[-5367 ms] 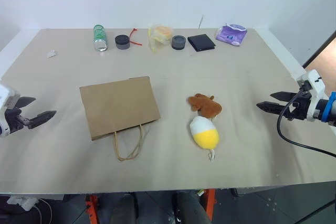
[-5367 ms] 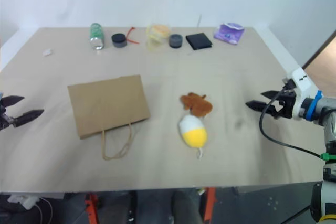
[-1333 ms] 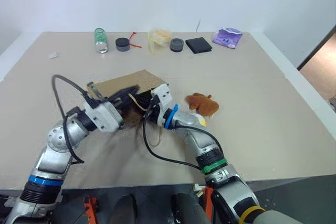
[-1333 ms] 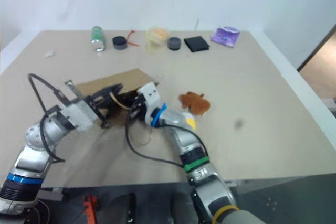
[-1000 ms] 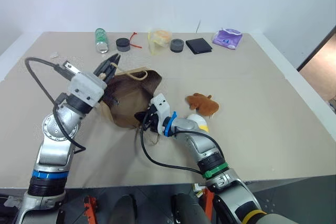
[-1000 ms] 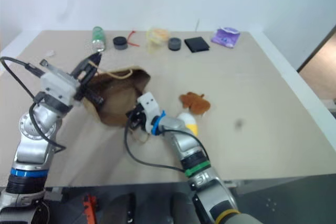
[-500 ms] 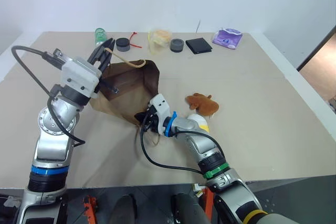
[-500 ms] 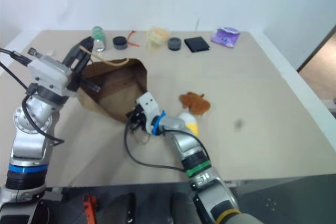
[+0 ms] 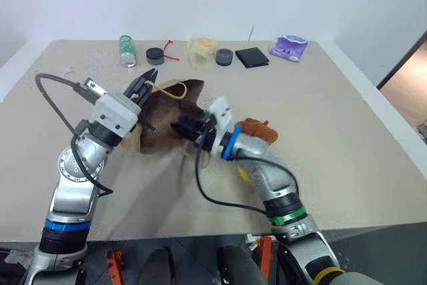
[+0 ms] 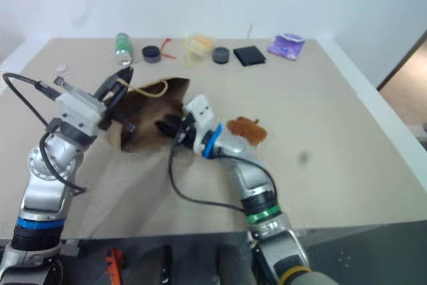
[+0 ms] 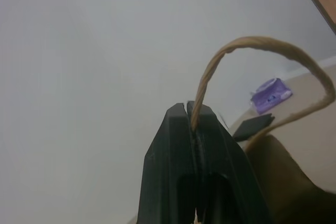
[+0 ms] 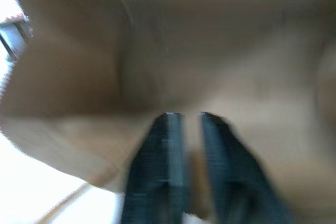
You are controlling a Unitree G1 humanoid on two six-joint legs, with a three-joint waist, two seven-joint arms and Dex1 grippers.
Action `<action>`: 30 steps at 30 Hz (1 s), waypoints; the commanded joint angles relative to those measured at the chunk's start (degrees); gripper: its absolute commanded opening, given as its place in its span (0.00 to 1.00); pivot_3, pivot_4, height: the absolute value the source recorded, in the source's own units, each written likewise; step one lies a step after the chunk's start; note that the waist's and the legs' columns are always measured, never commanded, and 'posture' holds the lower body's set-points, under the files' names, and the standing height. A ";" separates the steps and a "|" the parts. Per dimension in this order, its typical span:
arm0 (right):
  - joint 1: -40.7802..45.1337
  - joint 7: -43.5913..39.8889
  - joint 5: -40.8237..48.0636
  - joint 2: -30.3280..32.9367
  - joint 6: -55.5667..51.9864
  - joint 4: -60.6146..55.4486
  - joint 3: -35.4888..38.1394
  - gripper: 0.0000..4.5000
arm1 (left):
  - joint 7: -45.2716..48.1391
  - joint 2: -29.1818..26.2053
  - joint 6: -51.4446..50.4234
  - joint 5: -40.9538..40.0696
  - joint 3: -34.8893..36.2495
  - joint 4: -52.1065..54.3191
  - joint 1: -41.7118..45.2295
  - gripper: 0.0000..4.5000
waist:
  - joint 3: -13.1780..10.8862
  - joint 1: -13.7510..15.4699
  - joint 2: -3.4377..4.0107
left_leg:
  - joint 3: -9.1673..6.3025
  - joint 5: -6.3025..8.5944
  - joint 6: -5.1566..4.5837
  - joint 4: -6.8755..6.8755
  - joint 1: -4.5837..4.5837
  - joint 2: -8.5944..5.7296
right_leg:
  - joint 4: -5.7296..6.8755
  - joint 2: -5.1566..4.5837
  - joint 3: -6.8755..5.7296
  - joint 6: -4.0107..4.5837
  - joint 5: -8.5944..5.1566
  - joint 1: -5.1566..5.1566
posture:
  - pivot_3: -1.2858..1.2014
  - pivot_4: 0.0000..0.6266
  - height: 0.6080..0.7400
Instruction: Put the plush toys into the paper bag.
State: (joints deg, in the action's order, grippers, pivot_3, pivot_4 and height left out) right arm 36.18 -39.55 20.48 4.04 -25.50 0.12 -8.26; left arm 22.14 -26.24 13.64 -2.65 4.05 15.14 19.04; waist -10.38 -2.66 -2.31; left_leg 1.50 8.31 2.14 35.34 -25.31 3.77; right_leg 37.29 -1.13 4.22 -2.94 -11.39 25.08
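Bag held up, toys not in yet

The left claw (image 9: pixel 145 82) pinched the paper bag (image 9: pixel 170 115) handle mid-surface; the right claw (image 12: pixel 185 121), slightly spread, poked inside. The thin handle could slip. The brown toy (image 9: pixel 258 131) lay beside it.

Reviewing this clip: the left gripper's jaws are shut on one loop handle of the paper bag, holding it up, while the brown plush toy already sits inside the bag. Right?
Not quite. The left gripper does pinch a loop handle of the paper bag, jaws shut, as the left wrist view shows. But the brown plush toy is not inside: the left eye view shows it lying on the table beside the bag.
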 commanded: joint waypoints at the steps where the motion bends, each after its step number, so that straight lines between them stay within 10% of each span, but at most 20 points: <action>1: 2.11 -2.00 7.56 4.34 -5.71 -10.40 5.45 0.65 | 0.25 -0.06 1.15 0.12 0.16 1.31 -0.04 0.00 | 0.00 0.09 0.00 | 0.00 0.00 0.00 0.00 0.00 0.00 | -0.01 0.00 0.00 0.00 0.00 -0.01 | 0.52 0.24 1.00; 5: 1.65 -5.18 11.70 15.32 -13.15 -14.13 9.61 1.00 | 0.42 0.31 0.86 0.22 0.13 1.92 -0.77 0.00 | 0.00 0.12 -0.01 | 0.01 0.00 0.00 0.00 0.01 -0.03 | -0.06 -0.08 -0.01 0.00 0.00 -0.04 | 0.52 0.24 1.00; 11: -5.81 -14.36 12.02 40.03 -24.42 -14.37 9.37 1.00 | 1.23 0.46 0.72 -0.17 -0.23 2.48 -2.06 0.00 | 0.00 0.16 0.00 | 0.09 0.07 -0.03 -0.04 -0.06 -0.14 | -0.25 -0.27 0.00 -0.01 -0.11 -0.05 | 0.52 0.24 1.00; 20: -10.08 -12.98 9.75 42.91 -29.75 -13.43 2.57 1.00 | 2.29 0.54 0.95 -0.42 -1.04 2.42 -2.02 0.00 | 0.00 -0.06 0.00 | 0.02 0.16 -0.09 -0.03 0.04 -0.11 | -0.22 -0.07 0.07 -0.01 -0.11 -0.02 | 0.52 0.24 1.00; 30: -7.28 -11.61 11.34 36.99 -26.01 -11.33 6.64 0.09 | 2.33 -0.14 -0.28 -1.28 0.00 4.90 -2.02 0.00 | -0.01 -0.05 -0.02 | 0.03 0.16 -0.08 0.07 0.03 -0.14 | -0.23 -0.09 0.10 -0.07 -0.08 -0.08 | 0.52 0.24 1.00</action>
State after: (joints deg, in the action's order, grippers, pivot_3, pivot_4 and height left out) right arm 27.07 -51.21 30.34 41.23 -53.13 -10.69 -5.25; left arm 24.40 -25.82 13.30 -3.01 2.67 17.34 16.64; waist -10.39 -2.71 -2.33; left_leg 1.52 8.46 2.05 35.40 -25.27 3.64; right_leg 37.06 -1.21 4.32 -3.01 -11.47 25.00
